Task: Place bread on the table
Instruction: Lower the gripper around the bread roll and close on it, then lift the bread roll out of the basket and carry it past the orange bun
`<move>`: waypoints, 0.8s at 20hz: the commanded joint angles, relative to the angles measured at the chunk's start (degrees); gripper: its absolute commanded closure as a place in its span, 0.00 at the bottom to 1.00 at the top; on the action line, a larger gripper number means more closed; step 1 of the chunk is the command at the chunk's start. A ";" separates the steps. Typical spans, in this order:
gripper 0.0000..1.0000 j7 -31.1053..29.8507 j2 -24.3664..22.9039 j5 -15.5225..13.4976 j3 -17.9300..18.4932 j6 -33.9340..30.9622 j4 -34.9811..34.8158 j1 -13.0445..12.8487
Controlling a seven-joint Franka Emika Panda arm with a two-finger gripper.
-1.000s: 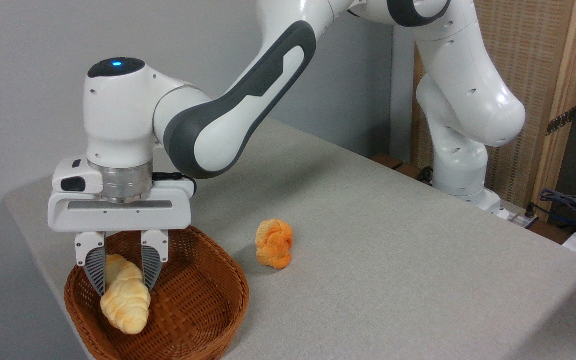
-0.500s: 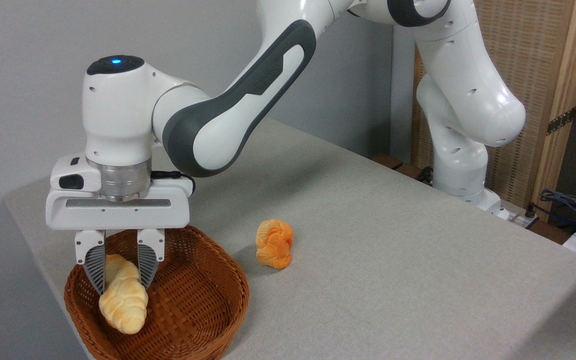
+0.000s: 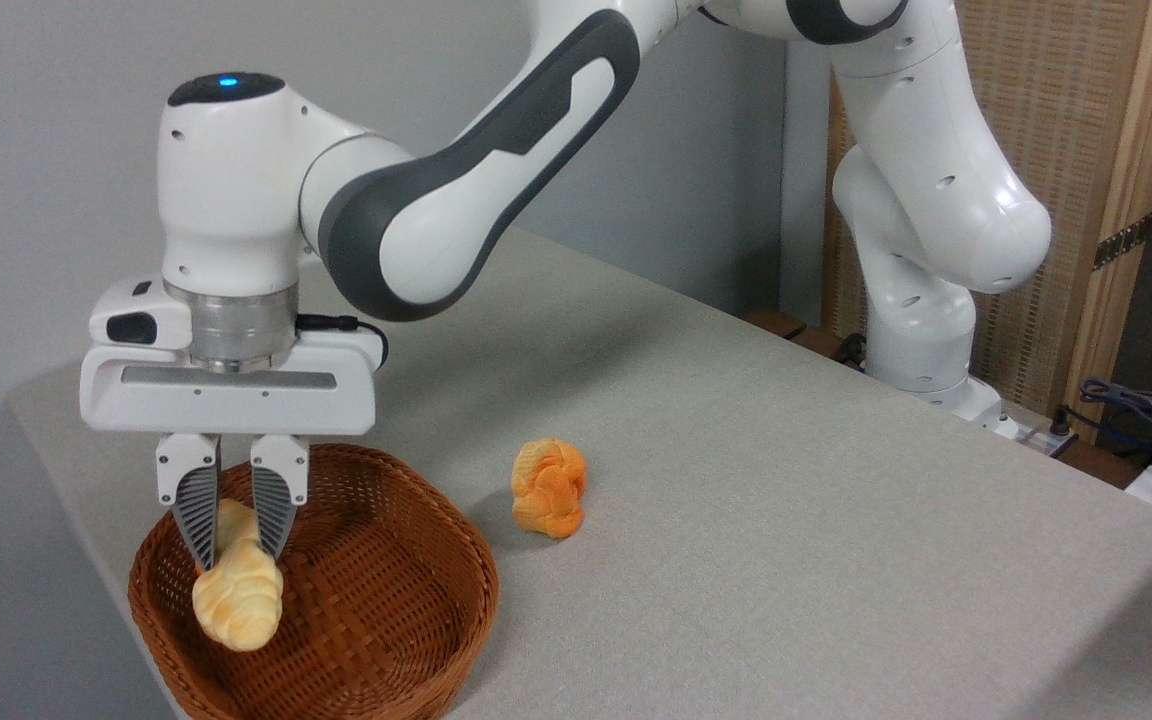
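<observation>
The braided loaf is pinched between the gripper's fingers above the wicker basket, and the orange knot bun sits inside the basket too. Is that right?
Not quite. The camera view shows the orange knot bun on the grey table, to the right of the wicker basket and apart from it. The rest holds: the gripper is shut on the braided loaf over the basket.

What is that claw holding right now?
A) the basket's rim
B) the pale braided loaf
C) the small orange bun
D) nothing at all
B: the gripper has its two fingers closed on the upper end of the loaf, which hangs over the basket; the orange bun sits untouched on the table.
</observation>
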 commanded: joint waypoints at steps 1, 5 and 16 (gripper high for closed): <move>0.70 4.18 -3.32 0.74 0.48 -4.80 -0.12 0.29; 0.68 11.64 -6.48 0.74 1.09 -10.95 -0.12 1.25; 0.63 40.29 -14.39 0.30 6.10 -28.54 -0.55 1.61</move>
